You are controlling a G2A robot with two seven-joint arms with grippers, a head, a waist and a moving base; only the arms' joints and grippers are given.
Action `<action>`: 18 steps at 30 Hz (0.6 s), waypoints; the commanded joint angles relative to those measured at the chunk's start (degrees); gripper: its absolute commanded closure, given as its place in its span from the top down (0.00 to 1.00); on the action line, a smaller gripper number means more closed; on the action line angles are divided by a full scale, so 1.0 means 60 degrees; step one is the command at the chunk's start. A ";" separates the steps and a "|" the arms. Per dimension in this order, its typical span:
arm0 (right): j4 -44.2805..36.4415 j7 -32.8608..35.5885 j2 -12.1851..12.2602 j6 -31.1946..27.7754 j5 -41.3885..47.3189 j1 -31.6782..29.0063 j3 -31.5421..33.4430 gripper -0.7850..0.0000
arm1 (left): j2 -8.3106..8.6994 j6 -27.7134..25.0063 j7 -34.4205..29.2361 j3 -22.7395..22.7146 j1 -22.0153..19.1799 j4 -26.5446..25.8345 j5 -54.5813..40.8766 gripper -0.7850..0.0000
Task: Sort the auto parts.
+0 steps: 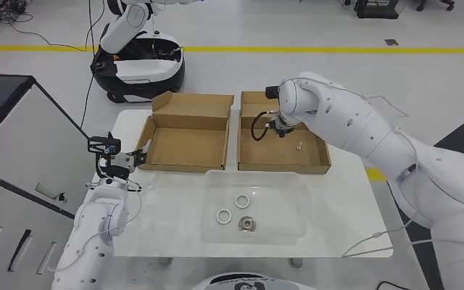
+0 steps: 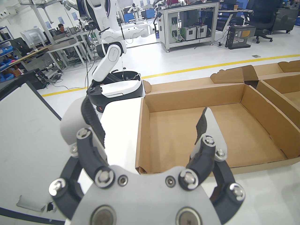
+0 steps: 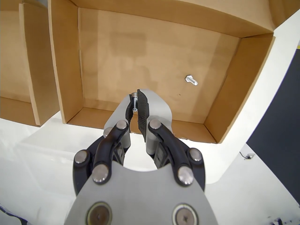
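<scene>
We had a bolt (image 3: 134, 103) pinched in our right hand (image 3: 136, 97) above the right box (image 3: 246, 71), where a second bolt (image 3: 191, 80) lay. We judged it light, stiff and slick, best gripped across its shank. Our left hand (image 2: 145, 105) hung spread beside the left box (image 2: 192, 87).

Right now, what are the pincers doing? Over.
Right pincer shut on a bolt, over the right box. Left pincer open, beside the left box. Another bolt lies in the right box. Nothing blocking.

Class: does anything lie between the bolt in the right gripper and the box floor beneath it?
Nothing visible. The held bolt in the right gripper hangs over bare floor of the right box; the loose bolt lies aside.
</scene>
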 commanded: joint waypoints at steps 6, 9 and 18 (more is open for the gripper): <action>0.0846 0.0724 -0.0325 -0.0715 -0.0269 -0.0063 0.0000 0.00 | 0.0000 0.0000 0.0000 0.0000 0.0000 0.0000 0.0000 1.00; 0.1083 0.0951 -0.0466 -0.0942 -0.0238 -0.0039 0.0000 0.00 | 0.0000 0.0000 0.0000 0.0000 0.0000 0.0000 0.0000 1.00; 0.2046 0.1431 -0.0941 -0.1421 -0.0418 -0.0142 0.0000 0.00 | 0.0000 0.0000 0.0000 0.0000 0.0000 0.0000 0.0000 1.00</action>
